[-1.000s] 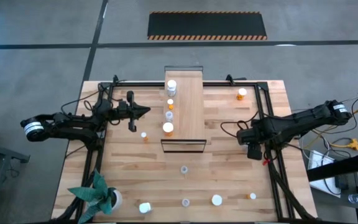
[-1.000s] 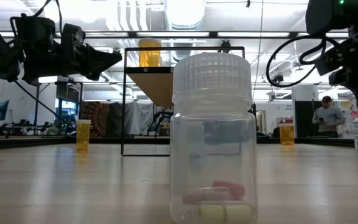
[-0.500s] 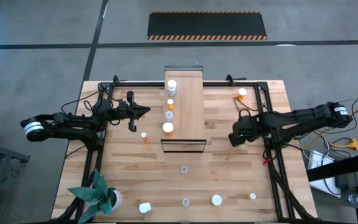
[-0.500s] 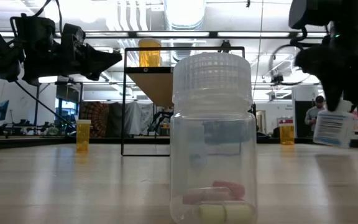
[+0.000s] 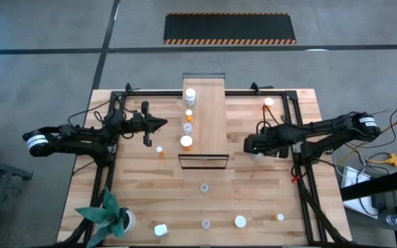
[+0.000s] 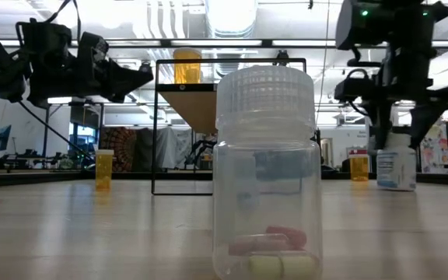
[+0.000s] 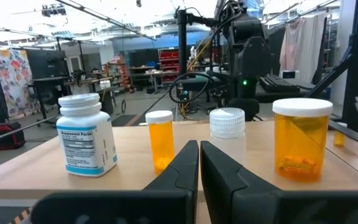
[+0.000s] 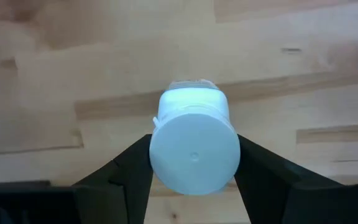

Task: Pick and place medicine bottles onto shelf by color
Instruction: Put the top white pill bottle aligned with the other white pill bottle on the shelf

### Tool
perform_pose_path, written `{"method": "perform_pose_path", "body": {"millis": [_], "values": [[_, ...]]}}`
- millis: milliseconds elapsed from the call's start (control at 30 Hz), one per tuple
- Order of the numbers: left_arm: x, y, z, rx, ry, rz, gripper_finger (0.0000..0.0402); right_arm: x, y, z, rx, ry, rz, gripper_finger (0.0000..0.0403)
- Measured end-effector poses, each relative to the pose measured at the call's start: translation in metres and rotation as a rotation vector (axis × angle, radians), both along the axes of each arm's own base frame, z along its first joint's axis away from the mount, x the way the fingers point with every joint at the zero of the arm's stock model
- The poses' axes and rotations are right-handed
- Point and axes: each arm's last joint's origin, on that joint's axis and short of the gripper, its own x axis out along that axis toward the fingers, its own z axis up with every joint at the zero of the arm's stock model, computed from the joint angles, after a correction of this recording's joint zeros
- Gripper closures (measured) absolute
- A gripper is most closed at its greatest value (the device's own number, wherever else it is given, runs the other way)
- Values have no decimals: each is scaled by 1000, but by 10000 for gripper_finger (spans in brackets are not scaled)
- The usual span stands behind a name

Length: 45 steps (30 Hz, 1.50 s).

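Right pincer (image 8: pixel 193 186) straddles a white bottle (image 8: pixel 194 146) standing on the table (image 5: pixel 253 186) just right of the shelf (image 5: pixel 209 117); whether it grips I cannot tell. Left pincer (image 7: pixel 199 163) hovers shut left of the shelf. Four bottles sit shelved; I judge most remain, scattered across the table.

Twelve medicine bottles (image 5: pixel 187 141), one shelf (image 5: pixel 211 120)
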Motion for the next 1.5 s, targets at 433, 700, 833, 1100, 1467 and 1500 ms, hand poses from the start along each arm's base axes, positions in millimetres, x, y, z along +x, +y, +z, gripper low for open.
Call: {"method": "perform_pose_path", "body": {"millis": [433,700,833,1100,1467,1500], "values": [[0,0,0,4,3,0,402,20,-10,21,-55,91,201,126],[0,0,-1,4,7,0,402,25,-12,67,-176,203,906,82],[0,0,-1,2,6,0,402,28,-8,66,-211,222,1302,72],[0,0,0,0,1,1,402,24,-5,34,-146,262,1621,75],[0,0,0,3,2,5,402,23,-4,17,-143,219,1621,76],[0,0,0,3,2,5,402,23,-4,16,-144,218,1620,76]]}}
